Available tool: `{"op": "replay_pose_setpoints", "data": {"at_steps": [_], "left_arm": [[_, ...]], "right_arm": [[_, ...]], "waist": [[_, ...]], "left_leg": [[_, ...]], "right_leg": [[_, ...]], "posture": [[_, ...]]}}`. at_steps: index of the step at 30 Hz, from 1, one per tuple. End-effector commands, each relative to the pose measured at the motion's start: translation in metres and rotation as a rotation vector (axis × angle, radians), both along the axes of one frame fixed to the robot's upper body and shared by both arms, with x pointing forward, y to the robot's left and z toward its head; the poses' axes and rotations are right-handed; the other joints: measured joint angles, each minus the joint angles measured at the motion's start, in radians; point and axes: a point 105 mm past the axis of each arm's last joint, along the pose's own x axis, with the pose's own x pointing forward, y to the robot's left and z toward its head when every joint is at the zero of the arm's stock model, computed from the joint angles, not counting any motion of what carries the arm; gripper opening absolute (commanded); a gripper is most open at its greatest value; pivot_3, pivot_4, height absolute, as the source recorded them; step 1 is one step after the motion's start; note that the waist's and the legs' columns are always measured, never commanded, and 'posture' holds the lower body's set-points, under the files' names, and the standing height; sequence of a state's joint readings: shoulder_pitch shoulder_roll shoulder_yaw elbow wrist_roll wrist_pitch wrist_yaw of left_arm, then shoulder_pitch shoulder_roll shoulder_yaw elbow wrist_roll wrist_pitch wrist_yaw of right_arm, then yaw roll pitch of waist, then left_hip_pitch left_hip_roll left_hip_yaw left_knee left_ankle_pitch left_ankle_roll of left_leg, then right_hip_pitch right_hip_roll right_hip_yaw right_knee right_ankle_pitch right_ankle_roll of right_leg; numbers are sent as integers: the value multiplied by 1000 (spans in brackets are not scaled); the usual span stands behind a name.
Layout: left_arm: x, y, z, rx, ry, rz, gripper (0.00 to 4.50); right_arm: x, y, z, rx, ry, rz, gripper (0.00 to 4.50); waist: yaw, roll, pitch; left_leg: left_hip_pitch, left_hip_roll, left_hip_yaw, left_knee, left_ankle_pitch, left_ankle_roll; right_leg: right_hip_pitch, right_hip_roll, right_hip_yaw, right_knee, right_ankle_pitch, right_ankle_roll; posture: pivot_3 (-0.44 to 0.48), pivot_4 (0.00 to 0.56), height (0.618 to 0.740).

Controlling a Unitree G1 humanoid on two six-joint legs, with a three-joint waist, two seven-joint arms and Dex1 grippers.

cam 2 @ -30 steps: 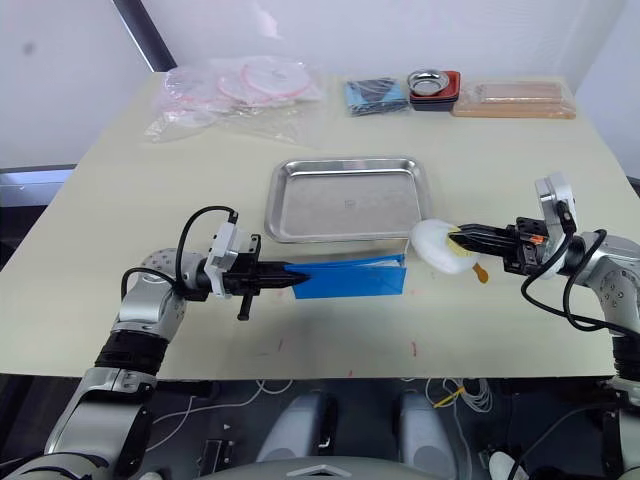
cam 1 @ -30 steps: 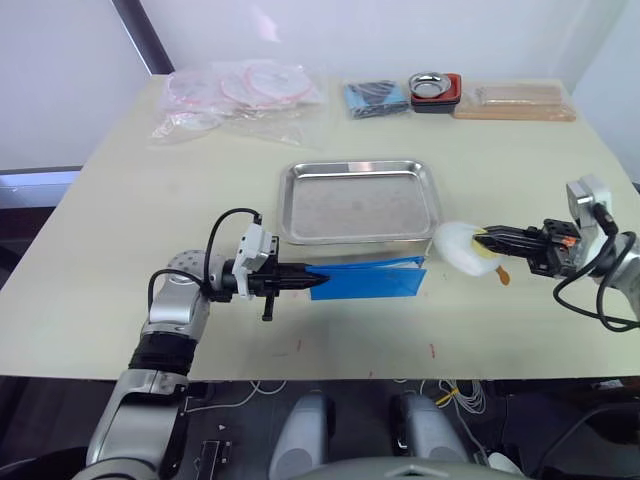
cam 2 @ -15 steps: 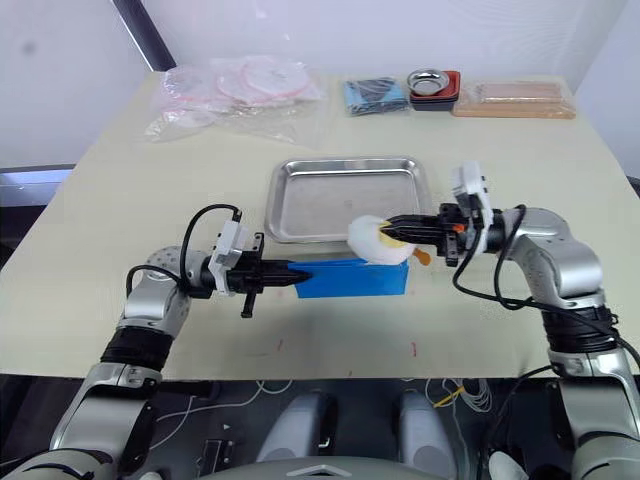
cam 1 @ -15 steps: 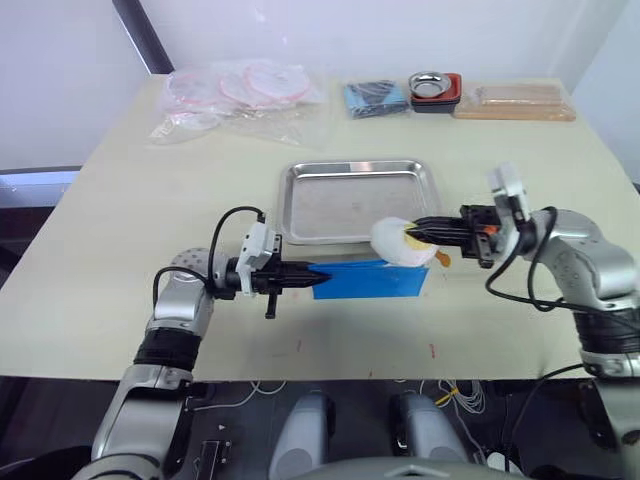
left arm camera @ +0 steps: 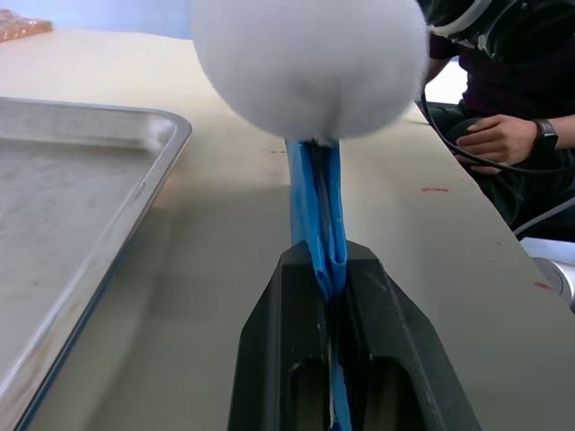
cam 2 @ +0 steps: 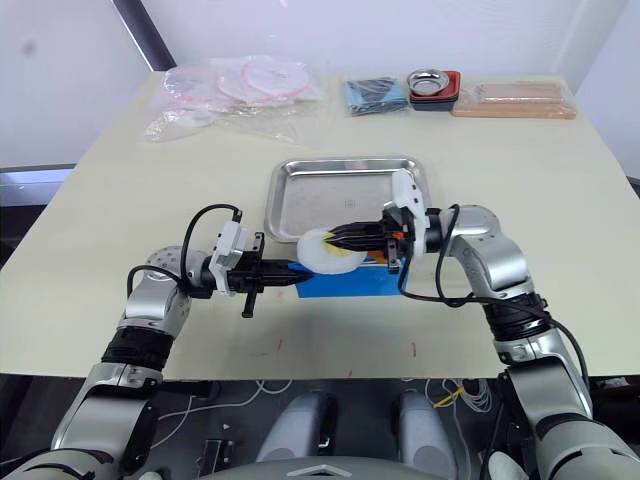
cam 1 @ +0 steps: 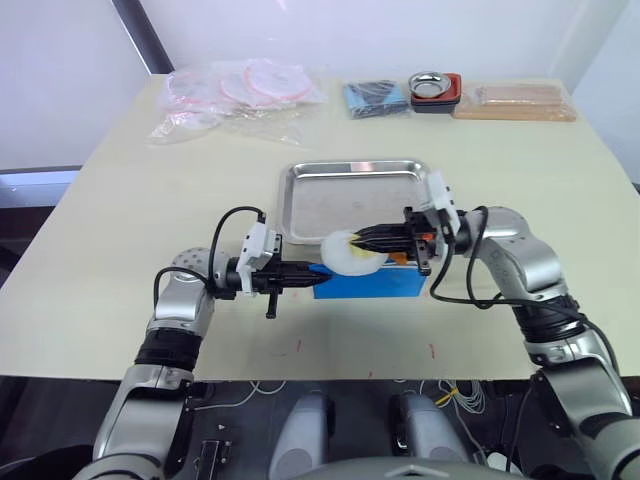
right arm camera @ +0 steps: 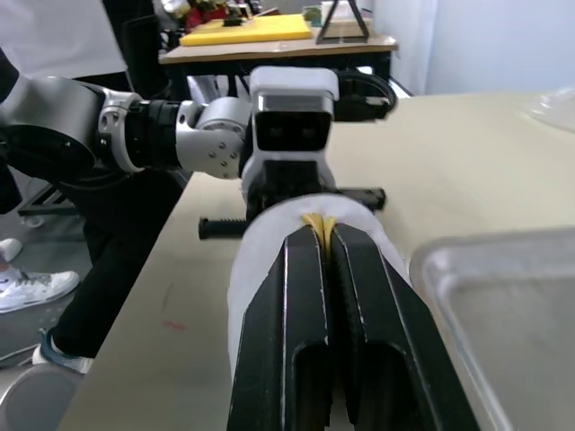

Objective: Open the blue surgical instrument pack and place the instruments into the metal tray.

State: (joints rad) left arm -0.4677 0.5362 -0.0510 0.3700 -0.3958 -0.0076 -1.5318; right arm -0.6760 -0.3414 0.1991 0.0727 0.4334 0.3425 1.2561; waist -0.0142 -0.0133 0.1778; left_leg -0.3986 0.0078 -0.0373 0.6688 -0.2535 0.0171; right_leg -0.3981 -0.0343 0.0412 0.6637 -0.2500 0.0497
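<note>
My left tool (cam 1: 310, 279) pinches the blue surgical instrument pack's (cam 1: 372, 283) soft, floppy edge; it extends ahead. My right tool (cam 2: 335, 236) clamps a white plush toy above it. The metal tray (cam 1: 358, 200) lies just beyond.

We see the metal tray (cam 1: 360, 205) as brushed, dull-shining steel on a matt, smooth cream bench (cam 1: 120, 200). The blue surgical instrument pack (cam 1: 375, 283) looks like thin matt fabric, and the white plush toy looks soft and fuzzy.

Both arms (cam 1: 180, 310) reach inward — jaws closed, tips near.
</note>
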Motion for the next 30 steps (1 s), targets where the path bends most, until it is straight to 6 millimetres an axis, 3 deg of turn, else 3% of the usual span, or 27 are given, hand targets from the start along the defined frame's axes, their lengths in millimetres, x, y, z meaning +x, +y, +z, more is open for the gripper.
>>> {"op": "replay_pose_setpoints", "data": {"at_steps": [1, 8, 14, 24, 30], "left_arm": [[-1, -4, -1, 8, -8, -22, 0], [-1, -6, -3, 3, -7, -24, 0], [-1, -3, -5, 9, -7, -17, 0], [1, -3, -6, 15, -2, -24, 0], [2, -3, -6, 21, -2, -31, 0]], "right_arm": [[-3, 16, 13, 34, -64, 29, 71], [-13, 35, 11, 65, -66, 53, 71], [-24, 17, 11, 27, -49, 88, 71], [-70, -10, -5, -131, 147, 267, 71], [-72, -24, 15, -77, 176, 240, 71]], "waist": [[-1, 0, 0], [1, 0, 0], [3, 0, 0], [2, 0, 0], [2, 0, 0]], "left_leg": [[0, 0, 0, 0, 0, 0], [0, -1, -1, 0, 0, 0], [0, -1, -1, 0, 0, 0], [0, 0, -1, 0, 0, 0], [0, 0, -1, 0, 0, 0]], "right_leg": [[0, 0, 0, 0, 0, 0], [0, 0, -1, 0, 0, 0], [0, -1, -1, 0, 0, 0], [0, -1, -1, 0, 0, 0], [0, -1, -1, 0, 0, 0]], "posture": [[0, 150, 740], [0, 150, 740], [0, 150, 740], [0, 150, 740], [0, 150, 740]]}}
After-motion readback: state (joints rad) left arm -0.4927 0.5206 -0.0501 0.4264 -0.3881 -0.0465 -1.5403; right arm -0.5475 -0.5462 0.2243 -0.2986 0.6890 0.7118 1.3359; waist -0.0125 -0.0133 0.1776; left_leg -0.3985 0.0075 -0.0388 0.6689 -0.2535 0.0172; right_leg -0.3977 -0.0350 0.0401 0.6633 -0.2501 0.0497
